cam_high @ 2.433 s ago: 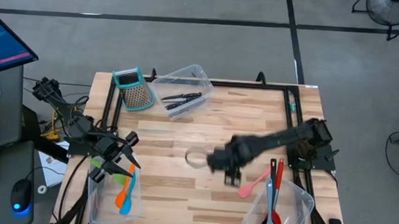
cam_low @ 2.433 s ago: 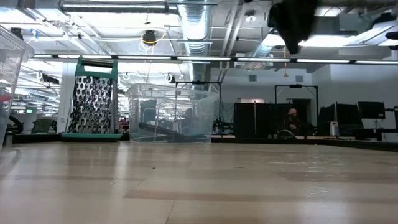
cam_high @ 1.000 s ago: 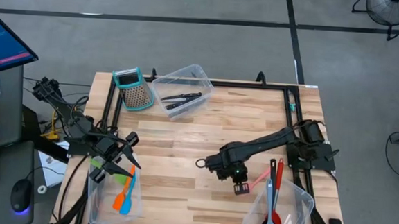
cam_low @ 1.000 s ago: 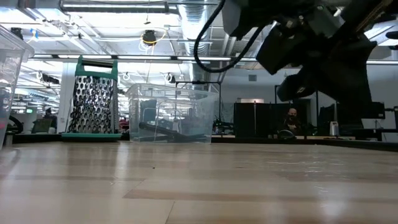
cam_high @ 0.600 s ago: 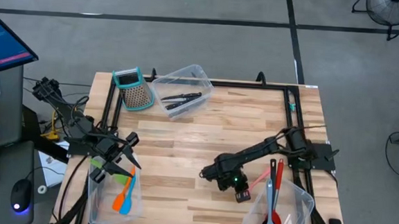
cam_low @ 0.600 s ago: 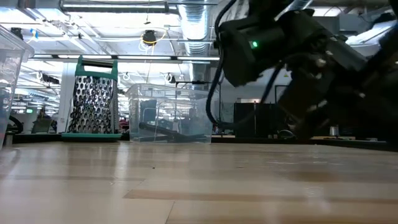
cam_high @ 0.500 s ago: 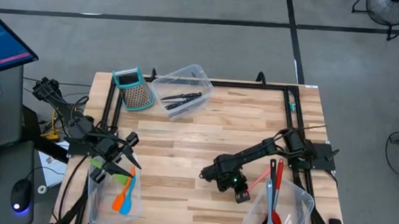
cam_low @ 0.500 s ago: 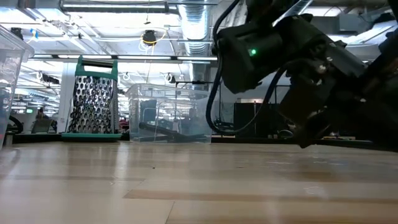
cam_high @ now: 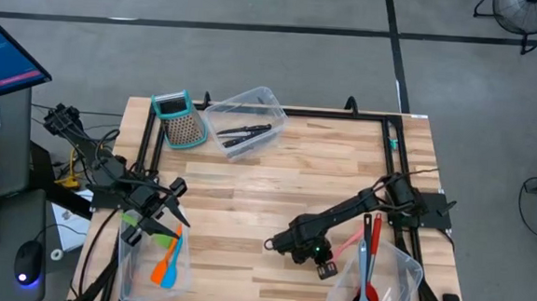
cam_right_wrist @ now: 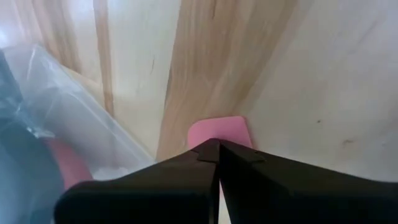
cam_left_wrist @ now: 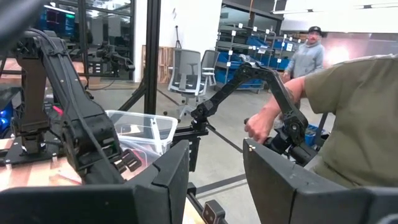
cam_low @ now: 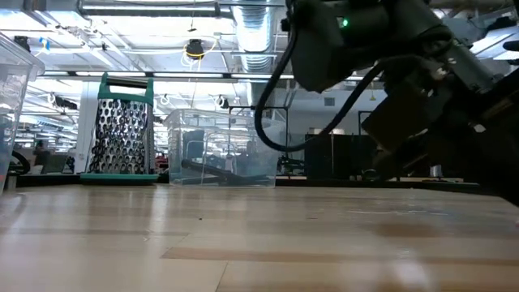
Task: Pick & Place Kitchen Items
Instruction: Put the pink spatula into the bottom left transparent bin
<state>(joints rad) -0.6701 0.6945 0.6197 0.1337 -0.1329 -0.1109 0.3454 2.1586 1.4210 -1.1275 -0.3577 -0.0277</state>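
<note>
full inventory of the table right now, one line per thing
box grater: 1, metal with teal top, far left corner.
far tub: 1, clear, beside grater, holds black-handled utensils.
left tub: 1, clear, near left edge, holds orange spatula, blue spatula, green spatula.
right tub: 1, clear, near right corner, holds grey spoon, red spoon.
pink spatula: 1, on table by right tub.
people: 2, beyond table.
left gripper: over left tub, parted, empty.
right gripper: shut, tips at pink spatula.
</note>
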